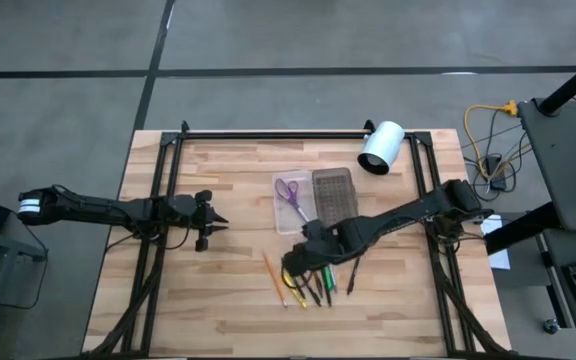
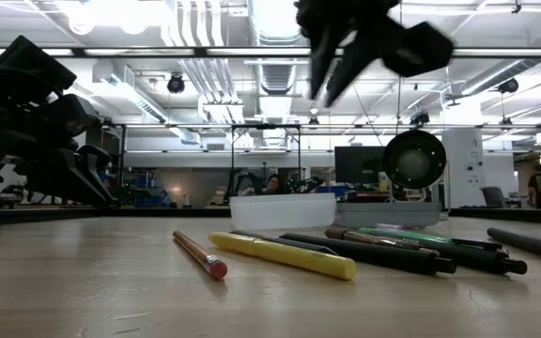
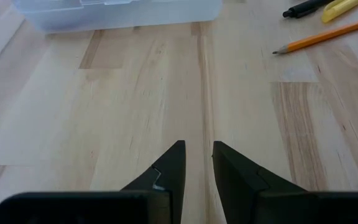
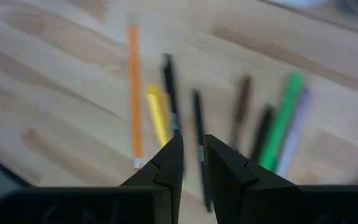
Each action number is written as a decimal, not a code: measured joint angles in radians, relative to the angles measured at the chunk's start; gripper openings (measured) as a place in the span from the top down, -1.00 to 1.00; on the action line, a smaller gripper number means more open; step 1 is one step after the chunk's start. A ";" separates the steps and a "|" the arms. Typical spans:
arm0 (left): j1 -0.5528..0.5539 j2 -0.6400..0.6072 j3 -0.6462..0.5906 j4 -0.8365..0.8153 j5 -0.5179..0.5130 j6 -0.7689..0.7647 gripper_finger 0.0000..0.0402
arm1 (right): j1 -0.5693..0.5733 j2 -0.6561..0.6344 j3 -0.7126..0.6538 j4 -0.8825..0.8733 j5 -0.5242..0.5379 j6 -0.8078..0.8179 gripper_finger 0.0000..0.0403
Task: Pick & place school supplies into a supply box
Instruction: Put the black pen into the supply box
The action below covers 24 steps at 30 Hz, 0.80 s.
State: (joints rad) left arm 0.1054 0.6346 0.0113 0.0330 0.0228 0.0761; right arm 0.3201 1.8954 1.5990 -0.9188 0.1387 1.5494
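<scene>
Pens (image 1: 313,285) lie partly hidden beneath the right gripper (image 1: 293,262), jaws slightly apart, holding nothing.

The supply box (image 1: 316,198) is lying open near the middle of the table: a whitish translucent tray beside a darker grey ribbed lid half (image 1: 334,192). Purple-handled scissors (image 1: 290,196) are resting inside the tray. An orange pencil (image 1: 272,276), a yellow pen (image 1: 294,287), a green pen (image 1: 329,281) and several dark pens (image 1: 313,289) are lying roughly parallel on the wood just in front of the box.
</scene>
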 joint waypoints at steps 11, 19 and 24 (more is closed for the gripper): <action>0.000 0.000 0.000 0.000 0.000 0.000 0.67 | 0.062 0.000 0.000 -0.164 0.000 0.261 0.72; 0.000 0.000 0.000 0.000 0.000 0.000 0.67 | 0.087 0.000 0.000 -0.306 -0.023 0.374 0.72; 0.000 0.000 0.000 0.000 0.000 0.000 0.67 | 0.107 0.000 -0.005 -0.368 -0.059 0.474 0.72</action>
State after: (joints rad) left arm 0.1051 0.6346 0.0113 0.0330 0.0227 0.0761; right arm 0.4268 1.8957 1.5938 -1.2872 0.0797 2.0235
